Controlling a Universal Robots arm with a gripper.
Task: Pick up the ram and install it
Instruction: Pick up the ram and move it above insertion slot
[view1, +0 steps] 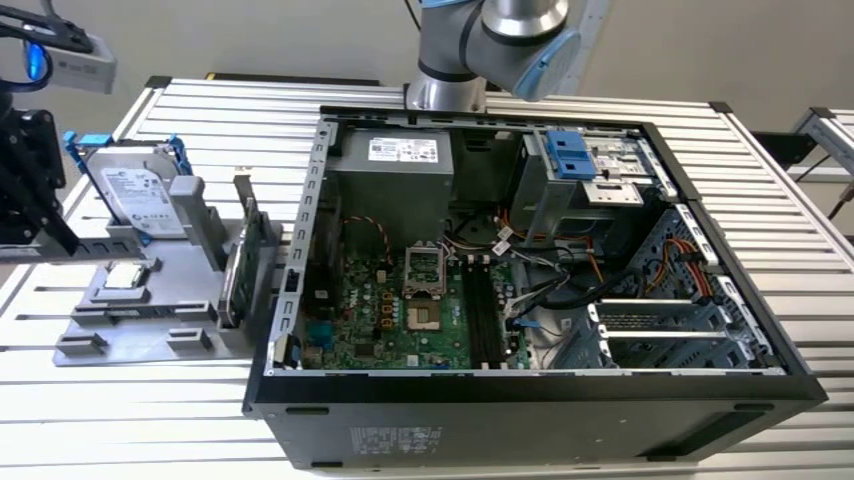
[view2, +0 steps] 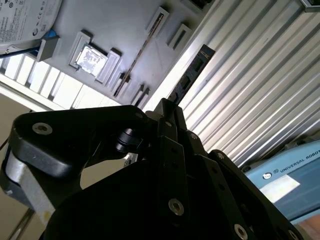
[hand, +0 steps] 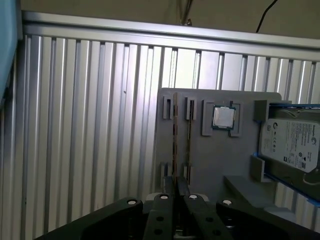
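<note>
One gripper (hand: 177, 194), jaws pinched shut on the ram (hand: 175, 140), holds the thin stick edge-on over the grey holder tray (hand: 210, 160) at the exterior view's left, near a hard drive (hand: 292, 142) and well apart from the open computer case (view1: 534, 385) on the slatted surface (hand: 90, 125).

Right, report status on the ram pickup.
Gripper shut on the ram, edge-on over the gray tray. Another card stands in the tray. Open computer case sits toward the exterior view's right.
</note>
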